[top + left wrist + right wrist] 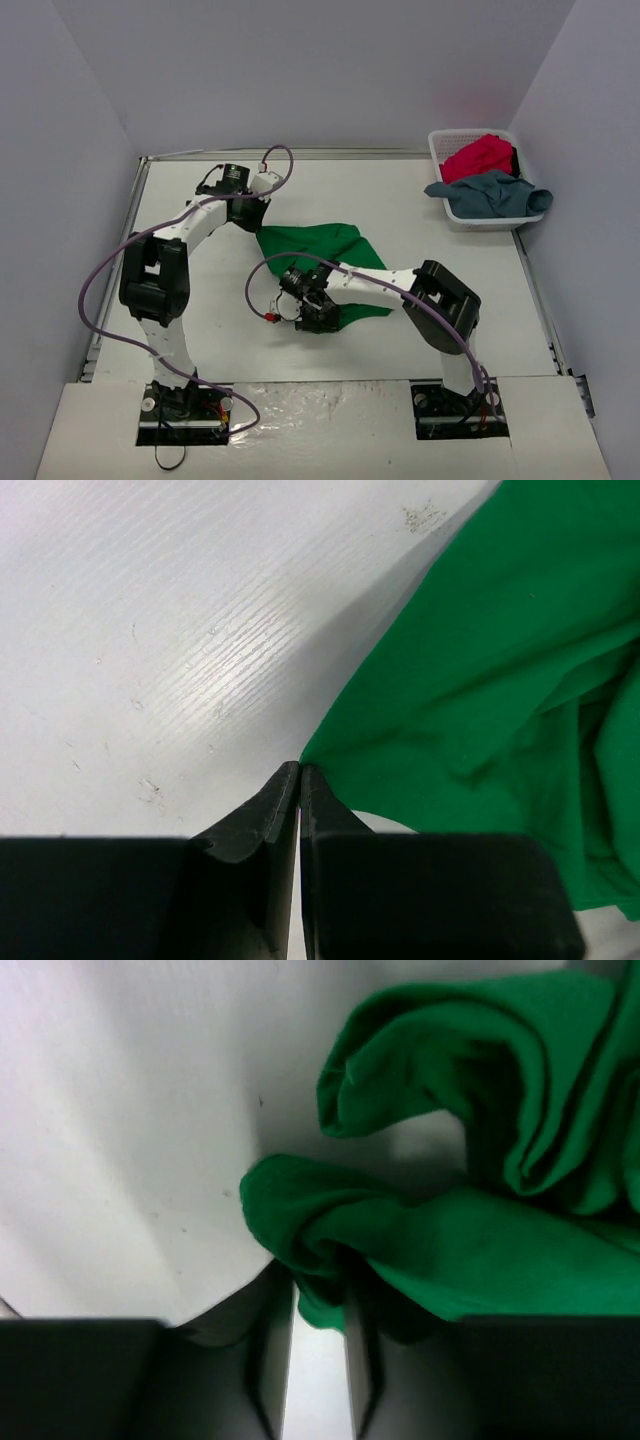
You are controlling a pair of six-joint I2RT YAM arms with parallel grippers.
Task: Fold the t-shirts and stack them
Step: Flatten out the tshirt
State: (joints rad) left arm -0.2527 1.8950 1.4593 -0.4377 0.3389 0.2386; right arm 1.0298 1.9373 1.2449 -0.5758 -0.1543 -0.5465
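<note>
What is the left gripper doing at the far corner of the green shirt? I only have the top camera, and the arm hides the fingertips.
Observer: The left gripper is shut, with its tips pinching the very corner of the green shirt.
Operator: And the right one, at the near edge?
Observer: The right gripper has its jaws apart, with a bunched fold of the shirt between the tips. I cannot tell whether it is gripping.
Operator: Is the cloth by the left one flat on the table?
Observer: Probably not. It runs smooth from the pinched corner, and a shadow on the table along its edge suggests it is raised.
</note>
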